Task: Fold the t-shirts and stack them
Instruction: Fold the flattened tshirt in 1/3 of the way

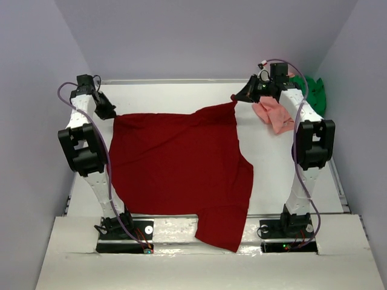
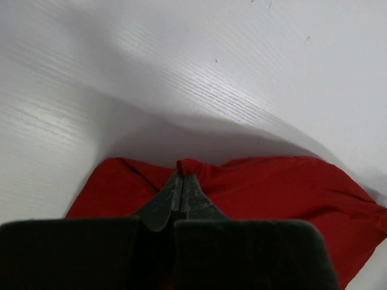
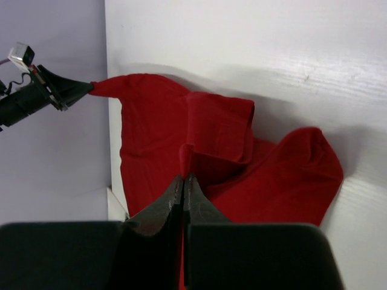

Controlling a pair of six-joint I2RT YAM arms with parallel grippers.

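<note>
Nearest to where I stood, one part of the dark red t-shirt (image 1: 175, 163) drooped over the near edge of the table (image 1: 181, 90), between the two arm bases. From there the shirt spread back across the tabletop, mostly opened out but creased and skewed, not yet folded anywhere that I could see.

At the far left, the left gripper (image 1: 109, 113) had its jaws pressed tight together on a bunched corner of that shirt, low over the table. At the far right of the shirt, the right gripper (image 1: 237, 96) was likewise clamped narrow on the opposite corner, which rose in a small peak to meet it. The cloth ran between the two grips along the far side, fairly straight but not taut.

Further right, the salmon pink t-shirt (image 1: 273, 115) lay crumpled just beside the right arm, and the green t-shirt (image 1: 313, 93) sat in a heap at the far right corner, partly hidden behind that arm.

By my reckoning the job had barely started. The red shirt was only being laid out flat for its first fold. No shirt was folded, no stack existed, and the other two lay untouched.
</note>
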